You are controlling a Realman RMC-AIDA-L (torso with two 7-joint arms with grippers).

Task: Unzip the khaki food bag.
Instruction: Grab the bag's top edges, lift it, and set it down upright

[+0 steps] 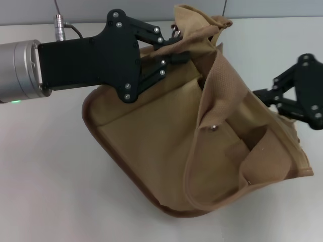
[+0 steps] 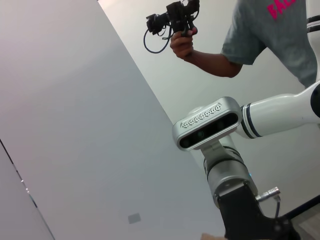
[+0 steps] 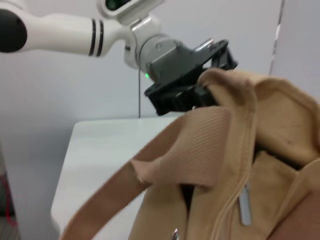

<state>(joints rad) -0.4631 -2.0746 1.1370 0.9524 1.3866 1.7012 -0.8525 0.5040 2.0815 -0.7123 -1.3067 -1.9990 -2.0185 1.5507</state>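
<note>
Your left claw (image 1: 176,54) pinches the top far edge of the khaki food bag (image 1: 202,136), tipped on the bench (image 1: 45,166); the silver zipper pull (image 3: 244,205) lies nearer your closed right claw (image 1: 262,98)

A plain white matte-topped desk (image 1: 45,166) fills most of the head view, evenly lit, with only soft shadows on it. Its far edge runs along the top of that view, and behind it stands a pale grey wall (image 1: 282,7). In the right wrist view the desk's near corner (image 3: 75,127) shows rounded, with the same smooth grey-white wall (image 3: 50,85) rising behind it and a lighter vertical panel edge (image 3: 277,35) further along. The left wrist view looks up at a broad grey flat panel (image 2: 65,115) meeting a lighter white surface (image 2: 165,100) along a slanting line; a small grey rectangular plate (image 2: 134,218) sits on the panel.
</note>
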